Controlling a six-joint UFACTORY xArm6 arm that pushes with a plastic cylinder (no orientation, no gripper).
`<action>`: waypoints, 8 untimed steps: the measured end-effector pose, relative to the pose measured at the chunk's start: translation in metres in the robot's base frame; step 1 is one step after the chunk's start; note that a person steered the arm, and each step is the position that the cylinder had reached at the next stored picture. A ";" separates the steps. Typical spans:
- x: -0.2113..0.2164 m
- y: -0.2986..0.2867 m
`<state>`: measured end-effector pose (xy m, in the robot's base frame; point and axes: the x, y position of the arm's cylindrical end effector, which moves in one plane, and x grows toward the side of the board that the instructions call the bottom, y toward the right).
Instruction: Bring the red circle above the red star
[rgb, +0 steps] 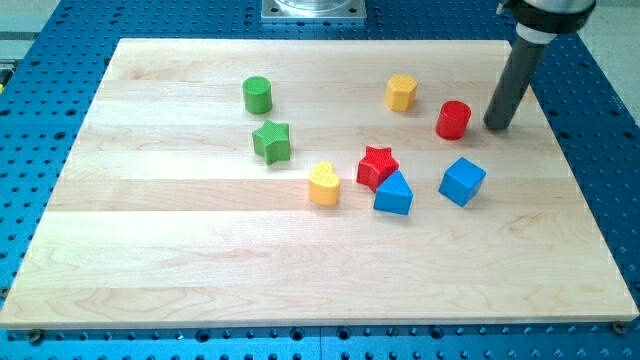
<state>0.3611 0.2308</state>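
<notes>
The red circle (453, 120) stands on the wooden board at the view's upper right. The red star (377, 166) lies near the board's middle, down and to the left of the circle, touching a blue block with a pointed top (393, 193). My tip (497, 126) is on the board just to the right of the red circle, a small gap between them. The dark rod rises up to the view's top right.
A yellow hexagon (401, 92) is left of and above the red circle. A blue cube (461, 181) lies below the circle. A yellow heart (323, 184) is left of the star. A green star (271, 141) and a green cylinder (257, 95) are at the upper left.
</notes>
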 end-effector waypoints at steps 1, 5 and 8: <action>-0.001 -0.017; 0.054 -0.074; 0.044 -0.099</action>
<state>0.4048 0.1320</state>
